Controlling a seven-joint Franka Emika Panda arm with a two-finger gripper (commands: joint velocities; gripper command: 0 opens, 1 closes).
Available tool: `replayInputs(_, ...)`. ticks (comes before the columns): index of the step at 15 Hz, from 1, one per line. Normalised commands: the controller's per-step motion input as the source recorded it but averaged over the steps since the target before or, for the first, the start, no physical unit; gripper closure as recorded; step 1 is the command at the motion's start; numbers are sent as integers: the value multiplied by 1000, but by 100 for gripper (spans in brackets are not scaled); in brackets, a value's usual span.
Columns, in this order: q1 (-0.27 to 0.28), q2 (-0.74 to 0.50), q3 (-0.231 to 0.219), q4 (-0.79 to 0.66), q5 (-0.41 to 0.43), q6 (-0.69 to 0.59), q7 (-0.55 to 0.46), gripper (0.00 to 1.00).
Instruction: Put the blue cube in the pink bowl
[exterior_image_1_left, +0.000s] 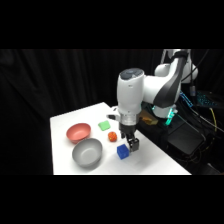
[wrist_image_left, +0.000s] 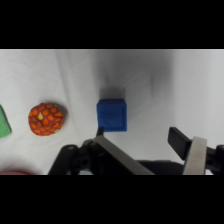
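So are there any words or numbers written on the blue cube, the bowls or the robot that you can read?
None: no word, number or label can be read anywhere.
blue cube: faint raised marks on its top face, too blurred to read.
red-orange object: only a scaly pattern, no writing.
pink bowl, grey bowl, green block: plain.
Robot arm: no readable marking.

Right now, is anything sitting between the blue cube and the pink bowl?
The grey bowl and the red-orange object flank the route from the blue cube to the pink bowl; the side view shows nothing squarely on it.
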Motion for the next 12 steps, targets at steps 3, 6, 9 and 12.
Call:
replayInputs(3, 17, -2, -85, -146, -137, 308, 34, 0)
replayInputs(6, -7, 94, -70, -67, -83, 297, -48, 0)
replayInputs(9, -19, 146, -68, -28, -33, 313, -112, 0)
replayInputs(12, -5, 120, -82, -20, -24, 317, -135, 0)
